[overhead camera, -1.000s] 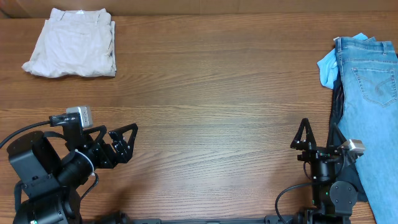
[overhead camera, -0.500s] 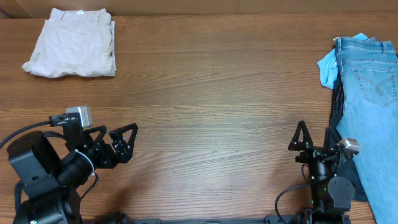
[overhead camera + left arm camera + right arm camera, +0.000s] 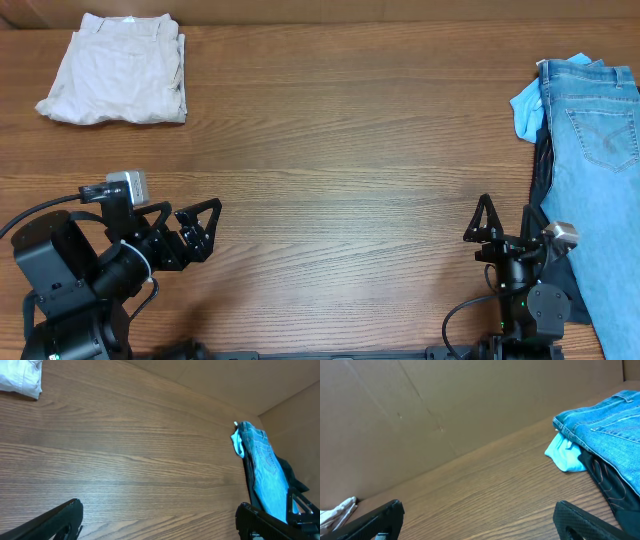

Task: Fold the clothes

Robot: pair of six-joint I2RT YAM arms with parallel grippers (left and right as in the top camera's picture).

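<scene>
The clothes [image 3: 115, 68], a pale beige garment, lie as a folded bundle at the table's far left corner, with an edge showing in the left wrist view [image 3: 20, 377] and the right wrist view [image 3: 337, 510]. My left gripper [image 3: 205, 230] hovers near the front left, far from the bundle. It is open, with only bare wood between its fingers [image 3: 159, 506]. My right gripper [image 3: 508, 215] stands at the front right beside the jeans, open and empty as well [image 3: 478, 506].
Blue denim jeans [image 3: 600, 180] lie along the right edge over a dark garment [image 3: 545, 190]. A small light-blue cloth [image 3: 525, 108] pokes out at their far left corner. A brown cardboard wall [image 3: 420, 410] backs the table [image 3: 350, 150].
The right arm has shifted slightly down near the jeans. The left arm and all the garments have stayed put.
</scene>
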